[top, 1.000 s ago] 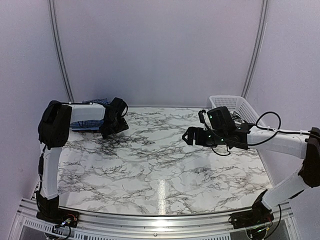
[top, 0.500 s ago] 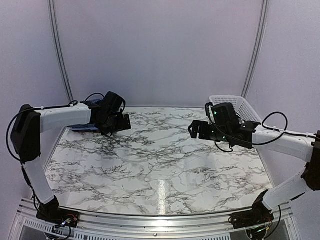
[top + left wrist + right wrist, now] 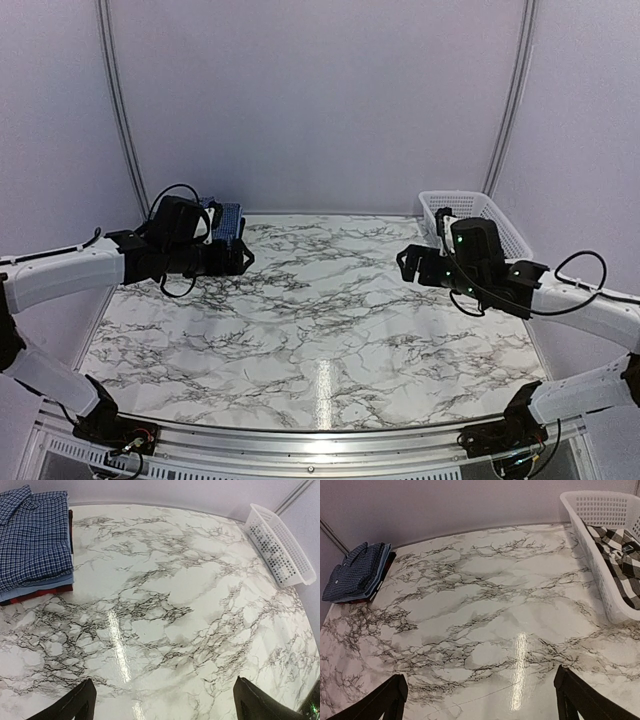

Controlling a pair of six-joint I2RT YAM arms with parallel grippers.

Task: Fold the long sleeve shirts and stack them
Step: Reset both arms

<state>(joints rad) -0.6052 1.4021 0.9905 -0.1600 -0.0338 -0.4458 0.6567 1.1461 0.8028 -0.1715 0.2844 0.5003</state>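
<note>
The checked shirt lay in the basket, ahead and right of the right claw, the nearer one, gaping empty. The left claw, also released, hung near the folded stack.

Far left on the marble table sits a folded stack: navy checked shirt on top, light blue shirt beneath, dark red shirt lowest. A white basket lies far right. The left gripper is near, its fingers spread wide.
</note>
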